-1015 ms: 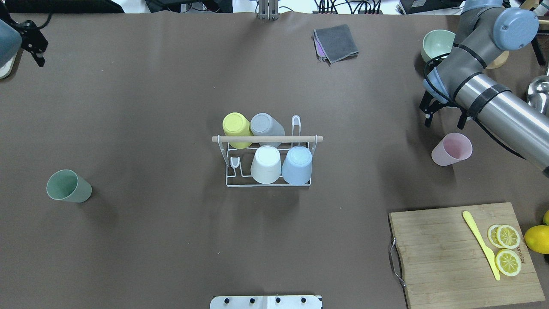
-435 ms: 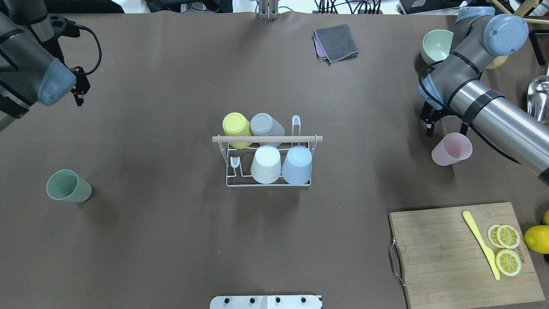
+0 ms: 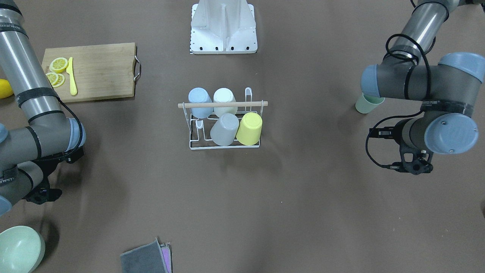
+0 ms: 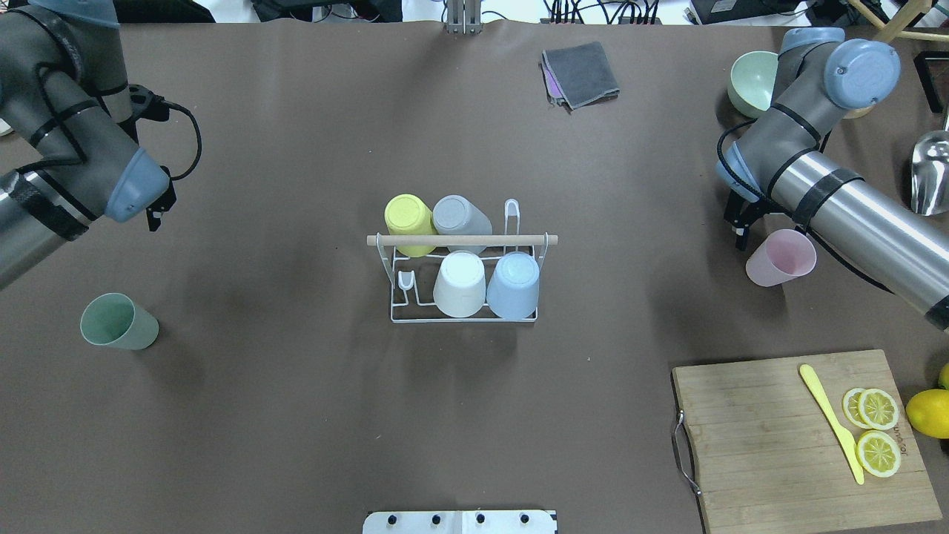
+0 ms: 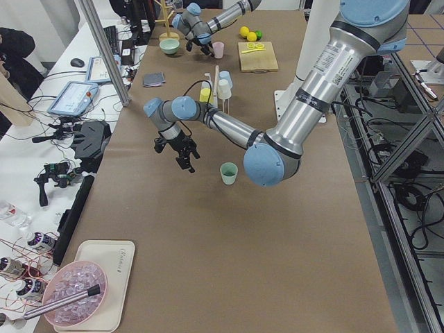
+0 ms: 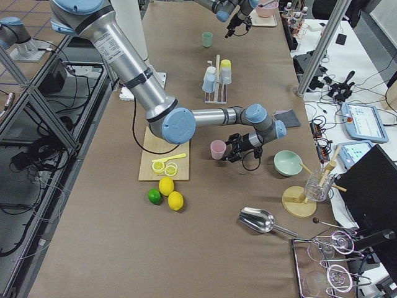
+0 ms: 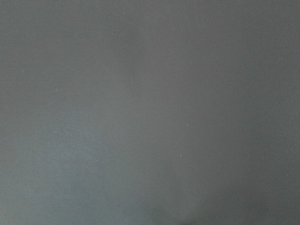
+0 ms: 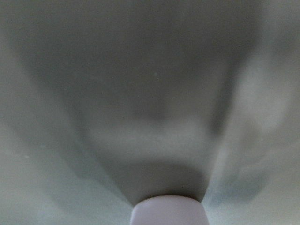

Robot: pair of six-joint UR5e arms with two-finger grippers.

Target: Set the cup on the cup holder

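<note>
Nearest the robot, R side: cutting board (image 4: 764,437) w/ lemon slices (image 4: 878,408), no part of this job. Next out, on the L side, the green cup (image 4: 118,321) stands mouth up, alone and well apart from the rack. Mid-table is the cup holder (image 4: 463,240) w/ four cups upended on its prongs, prob. so they drain. The white cup (image 4: 460,283) and blue cup (image 4: 514,283) are in the near row, the yellow cup (image 4: 408,216) and grey cup (image 4: 460,215) in the far row. Two prongs are bare, near-L and far-R, so there's room for both loose cups. Level w/ it on the R stands the pink cup (image 4: 780,257), upright. The R gripper (image 6: 234,151) sits low, just beside the pink cup's far side, fingers slanting down toward the cup and forearm slanting in from the R edge. Its jaws look apart w/ nothing btw them, prob. lining up a grasp. The L gripper (image 5: 184,159) hangs over bare table cover, farther out than the green cup, elbow bent and wrist down. Its jaws stand wide open. Farthest are a grey cloth (image 4: 582,73) and a green bowl (image 4: 750,78).
</note>
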